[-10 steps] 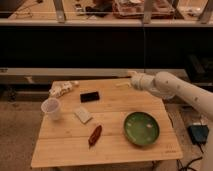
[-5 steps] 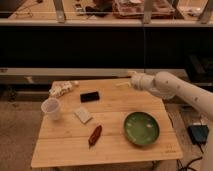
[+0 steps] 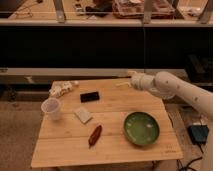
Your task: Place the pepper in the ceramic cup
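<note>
At the far left of the pale wooden slatted table (image 3: 65,150), a crumpled white bundle of cloth or paper (image 3: 62,88) is lying close to the back corner. In front of it, near the left edge, the small pale white ceramic cup (image 3: 51,108) is standing upright with its mouth facing up, and I cannot tell whether anything is sitting inside it. Moving right, a flat black rectangular block (image 3: 89,96) is resting toward the back of the table, and a thin white square pad (image 3: 83,115) is lying just in front of it, tilted at an angle. Nearer the front edge, the small elongated dark red-brown pepper (image 3: 95,135) is lying flat on the wood, slanting diagonally, well apart from the cup and touching nothing else. To its right a wide round green bowl (image 3: 142,128) is sitting on the table. Behind the bowl, the white robot arm (image 3: 175,90) is reaching in from the right, and its two-finger gripper (image 3: 125,81) is hovering over the back edge of the table, far from the pepper; its fingers are standing spread wide and are holding nothing. On the floor at the far right, a blue box-like object (image 3: 199,134) is lying beside the table
</note>
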You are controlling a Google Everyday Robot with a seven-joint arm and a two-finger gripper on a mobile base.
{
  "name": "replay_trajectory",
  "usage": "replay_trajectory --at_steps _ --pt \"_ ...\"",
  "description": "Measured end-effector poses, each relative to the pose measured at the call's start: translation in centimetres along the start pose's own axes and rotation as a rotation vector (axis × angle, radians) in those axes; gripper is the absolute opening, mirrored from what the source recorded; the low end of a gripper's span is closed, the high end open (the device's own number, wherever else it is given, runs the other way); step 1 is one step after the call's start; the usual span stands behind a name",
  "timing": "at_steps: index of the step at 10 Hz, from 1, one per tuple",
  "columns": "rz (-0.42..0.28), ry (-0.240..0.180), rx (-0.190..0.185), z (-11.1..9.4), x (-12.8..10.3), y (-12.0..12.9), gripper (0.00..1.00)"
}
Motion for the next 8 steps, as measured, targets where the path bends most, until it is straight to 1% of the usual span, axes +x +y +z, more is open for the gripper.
replay_trajectory --at_steps 2,3,4,5,6,7,8 --pt "-0.022 -0.001 -0.039 -0.3 -0.9 0.3 0.73" --pt "-0.043 -0.001 -0.073 -0.6 -1.8 0.7 0.73" --pt "-0.091 0.004 -0.131 -1.0 -3.4 1.5 0.73" --pt "-0.195 0.031 -0.225 -1.9 -5.4 3.0 0.73" --pt "-0.270 0.055 -0.277 -2.4 -6.3 3.7 0.73" --pt "-0.370 0.091 -0.338 -3.0 -7.2 4.5 0.73" --pt "-0.487 0.136 -0.387 -3.7 -7.8 4.8 0.73"
